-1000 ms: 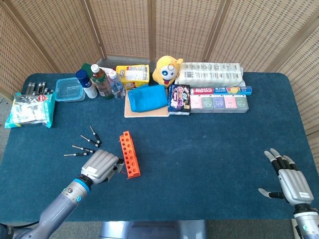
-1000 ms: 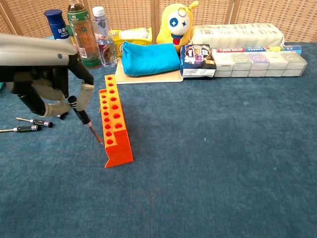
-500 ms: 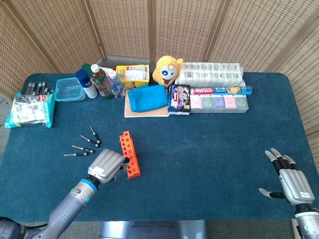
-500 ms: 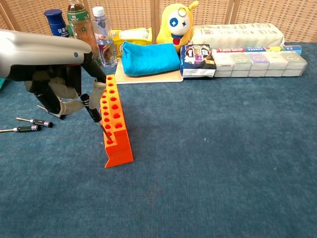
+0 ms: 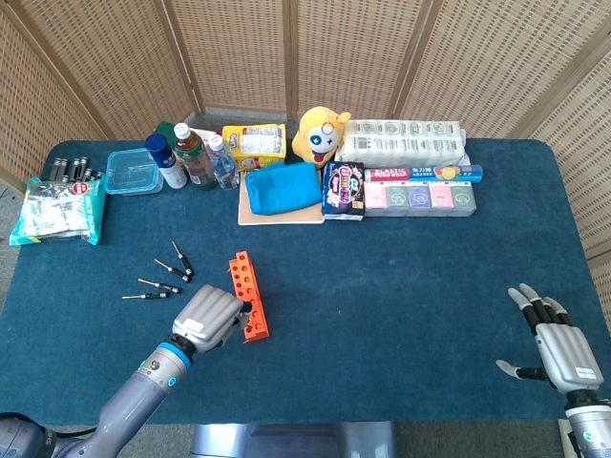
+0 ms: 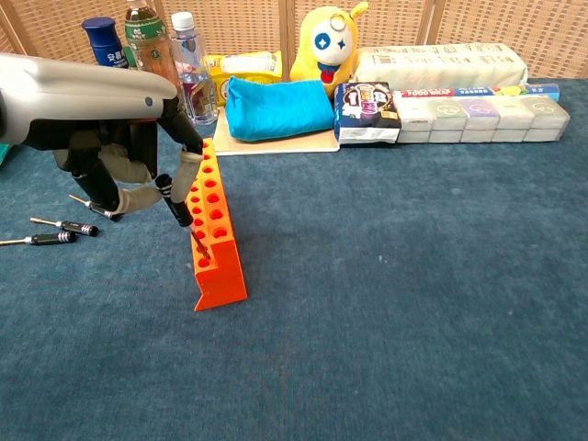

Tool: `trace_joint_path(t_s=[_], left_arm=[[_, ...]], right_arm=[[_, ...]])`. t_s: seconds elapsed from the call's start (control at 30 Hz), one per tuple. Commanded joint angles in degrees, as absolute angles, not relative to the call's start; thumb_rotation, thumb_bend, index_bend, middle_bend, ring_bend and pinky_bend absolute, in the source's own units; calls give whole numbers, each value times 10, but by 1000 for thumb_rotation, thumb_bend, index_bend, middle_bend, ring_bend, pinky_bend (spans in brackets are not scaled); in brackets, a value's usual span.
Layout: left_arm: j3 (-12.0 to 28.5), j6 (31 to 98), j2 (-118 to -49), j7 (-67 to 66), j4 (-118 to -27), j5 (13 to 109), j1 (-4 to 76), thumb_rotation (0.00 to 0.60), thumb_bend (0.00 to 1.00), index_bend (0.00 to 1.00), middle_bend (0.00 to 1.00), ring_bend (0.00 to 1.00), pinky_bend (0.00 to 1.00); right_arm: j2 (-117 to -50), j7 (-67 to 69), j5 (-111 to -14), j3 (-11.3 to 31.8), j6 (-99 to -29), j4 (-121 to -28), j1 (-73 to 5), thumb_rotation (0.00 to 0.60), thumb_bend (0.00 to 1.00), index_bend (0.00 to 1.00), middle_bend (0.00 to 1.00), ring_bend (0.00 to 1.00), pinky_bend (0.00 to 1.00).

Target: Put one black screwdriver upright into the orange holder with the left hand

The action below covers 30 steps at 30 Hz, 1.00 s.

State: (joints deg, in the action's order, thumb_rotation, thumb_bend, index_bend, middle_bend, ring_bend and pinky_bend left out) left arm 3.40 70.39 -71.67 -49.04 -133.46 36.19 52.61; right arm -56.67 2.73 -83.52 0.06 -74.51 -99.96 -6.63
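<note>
Orange holder (image 6: 210, 230) is the landmark: left robot hand (image 6: 124, 179) pinches the black screwdriver (image 6: 180, 208) tilted, tip at its nearest front hole. I'd straighten it before pushing down.

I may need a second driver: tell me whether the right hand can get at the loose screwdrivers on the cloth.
Probably not as things stand. The right hand rests open at the table's far right edge; the loose screwdrivers lie far left, beyond the orange holder and the left hand.
</note>
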Motion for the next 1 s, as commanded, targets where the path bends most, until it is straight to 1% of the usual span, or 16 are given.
trace_joint_path(t_s=[0.03,0.7,1.0], left_arm=[[33,706,-719,-490,-1333,361,528,600,472,562,1000,1000,1000],[25,723,-735,-500,-1325,342,548,600,472,563,1000,1000,1000],[27,734,-730,-501,-1336,340,553,600,471,563,1000,1000,1000]], right_arm=[[-566,28,-835,1,-745,-1000,-66,524,0,3,24,134,63],[-563,35,-835,1,-747,-999,-66,522,0,3,25,134,63],[-562,38,-835,2,-746,-998,-66,521,0,3,25,134,63]])
